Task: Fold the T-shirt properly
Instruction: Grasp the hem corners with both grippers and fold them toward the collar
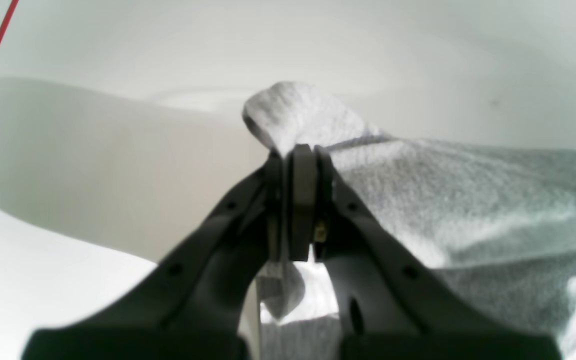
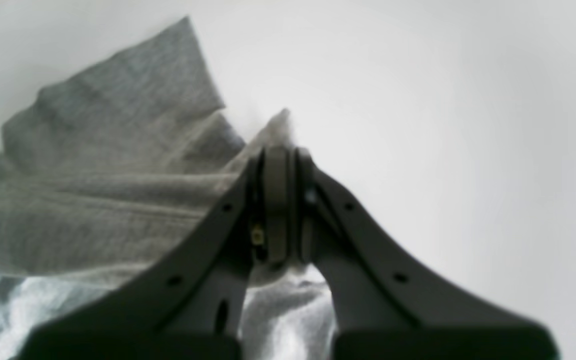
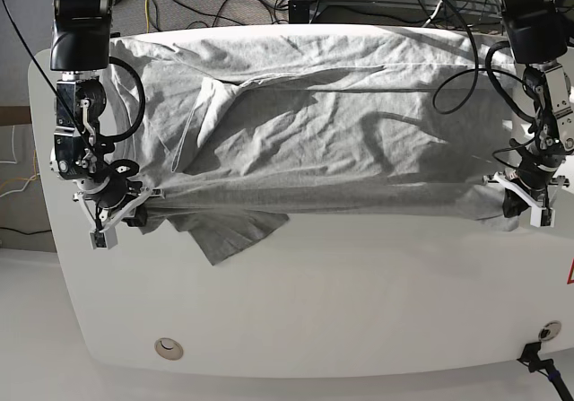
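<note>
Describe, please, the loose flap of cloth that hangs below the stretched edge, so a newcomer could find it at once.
On the white table, the T-shirt is stretched between the right gripper and left gripper. Just inside the right gripper, a pointed flap lies on the bare table, the biggest bit of cloth below that taut edge.

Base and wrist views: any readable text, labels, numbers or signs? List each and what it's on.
No readable text in any view.
T-shirt: plain grey on the side showing, no print visible.
Table: a red mark at its right edge is cut off by the frame, unreadable.
Left gripper and right gripper: no labels visible.
</note>
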You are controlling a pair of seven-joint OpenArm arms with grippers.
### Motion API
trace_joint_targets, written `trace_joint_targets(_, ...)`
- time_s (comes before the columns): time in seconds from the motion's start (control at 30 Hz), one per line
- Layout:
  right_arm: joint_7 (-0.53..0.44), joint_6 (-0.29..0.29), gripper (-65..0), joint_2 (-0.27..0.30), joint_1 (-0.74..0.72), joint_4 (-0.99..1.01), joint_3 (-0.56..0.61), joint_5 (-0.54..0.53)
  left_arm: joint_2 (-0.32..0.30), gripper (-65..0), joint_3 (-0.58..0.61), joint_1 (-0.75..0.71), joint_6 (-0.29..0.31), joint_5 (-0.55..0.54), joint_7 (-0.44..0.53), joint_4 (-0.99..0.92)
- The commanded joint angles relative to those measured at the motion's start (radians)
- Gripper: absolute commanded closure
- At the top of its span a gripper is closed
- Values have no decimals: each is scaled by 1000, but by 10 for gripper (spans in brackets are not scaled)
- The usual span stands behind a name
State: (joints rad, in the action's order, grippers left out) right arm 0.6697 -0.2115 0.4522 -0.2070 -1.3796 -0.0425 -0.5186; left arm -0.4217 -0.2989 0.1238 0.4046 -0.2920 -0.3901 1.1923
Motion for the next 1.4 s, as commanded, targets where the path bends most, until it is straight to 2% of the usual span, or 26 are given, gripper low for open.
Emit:
trace_joint_targets(0.0, 12, -9, 0, 17, 11, -80, -32, -4, -26, 0, -56, -26, -3, -13, 0, 88)
trace_joint_targets(0.23, 97, -7, 0, 17, 149, -269, -92, -5, -19, 0, -135, -146, -3, -14, -117, 295)
trace_joint_targets(0.53, 101, -4, 0, 13, 311, -384, -102, -8, -15, 0, -135, -324, -3, -14, -122, 446)
trace_joint_targets(0.63, 101, -6, 0, 13, 329, -380, -102, -5, 4, 0, -135, -346, -3, -14, -122, 449)
trace_joint_targets(1.1, 98, -10, 0, 13, 266, -156, -96, -4, -6, 0, -133, -382, -3, -8, -122, 370)
trace_joint_targets(1.17, 98, -10, -63, 13, 264, -142, -96, -4, -6, 0, -133, -382, -3, -6, -123, 367)
trace_joint_targets(1.27, 98, -10, -161, 13, 268, -140, -95, -4, -6, -243, -133, -382, -5, -6, -123, 344)
trace_joint_targets(1.33, 98, -10, -228, 13, 268, -139, -95, -4, -12, -335, -132, -382, -6, -6, -131, 324)
trace_joint_targets(1.37, 98, -10, -255, 13, 268, -139, -95, -4, -29, -339, -128, -381, -6, -6, -154, 312)
